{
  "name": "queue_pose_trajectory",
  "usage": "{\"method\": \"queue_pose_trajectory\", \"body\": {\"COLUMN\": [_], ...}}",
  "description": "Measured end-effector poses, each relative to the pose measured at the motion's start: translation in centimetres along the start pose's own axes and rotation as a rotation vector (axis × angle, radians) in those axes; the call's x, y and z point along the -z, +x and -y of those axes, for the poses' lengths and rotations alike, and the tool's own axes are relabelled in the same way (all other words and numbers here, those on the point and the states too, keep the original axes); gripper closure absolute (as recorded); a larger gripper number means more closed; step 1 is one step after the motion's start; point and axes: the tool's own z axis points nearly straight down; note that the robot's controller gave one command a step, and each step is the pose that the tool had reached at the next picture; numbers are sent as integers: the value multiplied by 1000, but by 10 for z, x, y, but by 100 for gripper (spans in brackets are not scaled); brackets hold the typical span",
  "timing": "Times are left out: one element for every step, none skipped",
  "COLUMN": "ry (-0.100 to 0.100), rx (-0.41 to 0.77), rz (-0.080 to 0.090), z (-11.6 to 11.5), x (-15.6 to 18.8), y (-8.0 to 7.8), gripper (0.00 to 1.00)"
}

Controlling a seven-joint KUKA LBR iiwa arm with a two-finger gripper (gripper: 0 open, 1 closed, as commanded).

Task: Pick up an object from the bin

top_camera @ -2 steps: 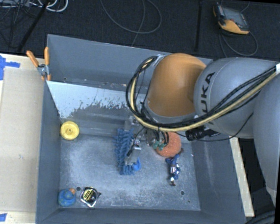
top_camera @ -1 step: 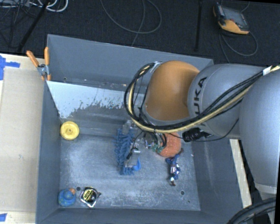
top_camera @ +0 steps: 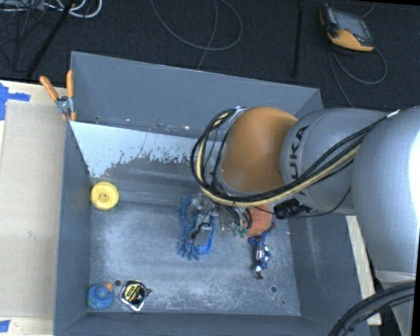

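Note:
My gripper (top_camera: 206, 221) is low in the middle of the bin, under the orange wrist cover. It sits right on top of a blue, frilly soft toy (top_camera: 188, 237) that lies on the bin floor, and hides the toy's upper right part. Just to the right lies an orange thing (top_camera: 262, 220), half hidden by the arm. Below that is a small blue and white thing (top_camera: 261, 256).
A yellow round disc (top_camera: 104, 195) lies at the bin's left side. In the front left corner are a blue round thing (top_camera: 99, 295) and a yellow and black tape measure (top_camera: 133, 294). The arm covers the bin's right back part.

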Motion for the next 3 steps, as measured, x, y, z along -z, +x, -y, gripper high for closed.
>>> {"method": "queue_pose_trajectory", "body": {"ry": [0, 0, 5], "rx": [-2, -3, 48], "rz": [0, 0, -2], "z": [0, 0, 17], "x": [0, 0, 156], "y": [0, 0, 1], "gripper": [100, 100, 100]}}
